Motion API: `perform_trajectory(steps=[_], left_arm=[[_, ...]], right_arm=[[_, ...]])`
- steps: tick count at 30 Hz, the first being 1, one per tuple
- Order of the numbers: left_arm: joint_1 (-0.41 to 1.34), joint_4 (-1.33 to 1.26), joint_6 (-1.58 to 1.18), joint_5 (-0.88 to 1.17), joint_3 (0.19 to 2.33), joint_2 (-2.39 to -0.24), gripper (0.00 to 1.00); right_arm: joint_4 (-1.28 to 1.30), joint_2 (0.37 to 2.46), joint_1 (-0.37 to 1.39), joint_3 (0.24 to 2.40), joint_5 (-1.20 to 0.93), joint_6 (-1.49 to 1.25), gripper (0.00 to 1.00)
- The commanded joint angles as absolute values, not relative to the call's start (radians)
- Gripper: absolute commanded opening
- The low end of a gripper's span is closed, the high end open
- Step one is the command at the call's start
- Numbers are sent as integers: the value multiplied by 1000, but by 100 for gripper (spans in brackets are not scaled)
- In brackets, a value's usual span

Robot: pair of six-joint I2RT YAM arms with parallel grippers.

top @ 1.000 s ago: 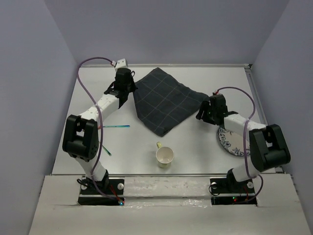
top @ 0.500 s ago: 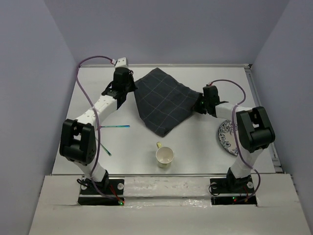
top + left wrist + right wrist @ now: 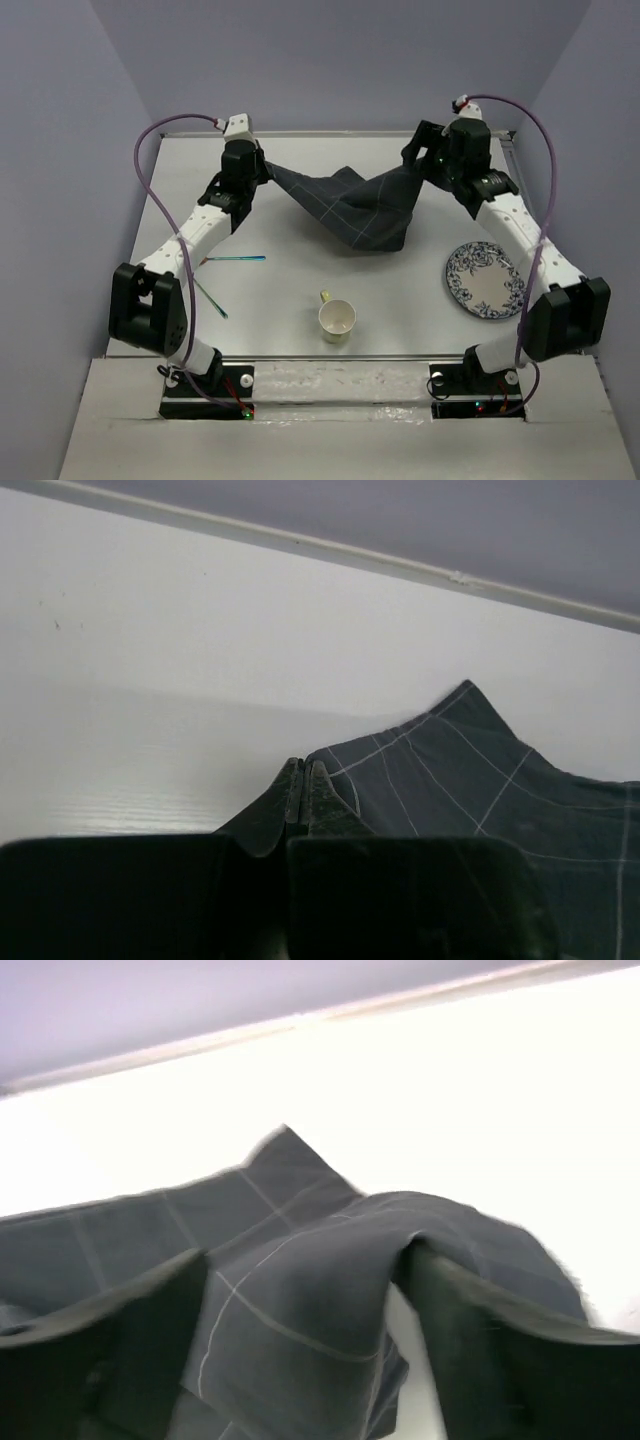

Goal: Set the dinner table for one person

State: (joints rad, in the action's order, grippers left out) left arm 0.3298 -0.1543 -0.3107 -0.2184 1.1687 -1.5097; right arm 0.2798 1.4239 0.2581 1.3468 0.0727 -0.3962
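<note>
The left gripper (image 3: 303, 776) has its fingers (image 3: 268, 822) pressed together, with a corner of the dark checked cloth mat (image 3: 480, 780) pinched between the tips. Only a thin seam shows where they meet. The right gripper (image 3: 305, 1260) has its fingers (image 3: 130, 1340) standing further apart. A thick bunched fold of the cloth mat (image 3: 300, 1290) fills the gap between them and drapes over the right-hand finger. That view is blurred, so how hard they press cannot be told.

From above, the cloth mat (image 3: 360, 210) hangs as a sagging span between the left gripper (image 3: 264, 172) and the right gripper (image 3: 421, 165). It is raised at both held ends, and its lower point droops toward the dinner table (image 3: 400, 300). Both arms reach to the far side of that white tabletop, which spreads beneath everything.

Only the top view shows the rest. A cream cup (image 3: 337, 320) stands upright near the front edge between the arm bases, and a blue-patterned plate (image 3: 484, 281) lies flat to the right. Two thin teal utensils (image 3: 236, 259) lie on the left, well apart from the cloth; their kind is too small to tell. The wrist views show only cloth, bare white table and the far wall.
</note>
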Motion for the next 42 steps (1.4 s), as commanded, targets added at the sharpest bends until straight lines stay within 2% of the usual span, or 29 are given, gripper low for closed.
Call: perform_trajectory(steps=[1, 4, 7, 10, 13, 18, 19, 20, 21, 22, 23, 26, 30, 34, 35, 36, 39, 42], left_arm=[[330, -207, -307, -247, 1132, -1499, 0], [336, -203, -305, -255, 1117, -1485, 0], [348, -196, -308, -264, 1106, -1479, 0], [351, -177, -340, -233, 1121, -1483, 0], [351, -155, -380, -184, 1128, -1468, 0], [351, -155, -405, -163, 1039, -1370, 0], [351, -158, -408, -160, 1022, -1339, 0], [350, -164, -413, -156, 1005, -1339, 0], [351, -172, -422, -144, 979, -1313, 0], [351, -176, -425, -137, 968, -1302, 0], [350, -178, -428, -121, 965, -1295, 0], [351, -178, -430, -106, 968, -1298, 0], [351, -187, -413, -112, 957, -1296, 0], [353, -202, -399, -124, 934, -1290, 0], [353, -209, -400, -123, 930, -1286, 0], [354, -212, -400, -121, 927, -1285, 0], [354, -230, -426, -78, 925, -1286, 0], [354, -242, -440, -51, 922, -1270, 0]], right_arm=[[390, 1594, 267, 1379, 98, -345, 97], [356, 1589, 267, 1327, 40, -360, 98], [299, 1548, 267, 1194, 20, -383, 87], [270, 1560, 267, 1103, 8, -403, 85], [184, 1577, 267, 993, -40, -433, 76], [107, 1678, 267, 962, -124, -457, 50], [101, 1699, 267, 974, -123, -457, 40], [97, 1722, 267, 989, -123, -460, 40], [95, 1745, 267, 1006, -124, -462, 31], [92, 1767, 267, 1025, -126, -465, 28], [84, 1814, 267, 1069, -118, -475, 18], [83, 1922, 267, 1197, -97, -477, 1], [83, 1997, 267, 1389, -51, -453, 0], [195, 1945, 267, 1473, 24, -419, 51], [208, 1915, 267, 1448, 29, -414, 68], [209, 1881, 267, 1412, 29, -413, 73], [134, 1679, 276, 1130, 25, -474, 71], [83, 1588, 342, 971, 37, -541, 64]])
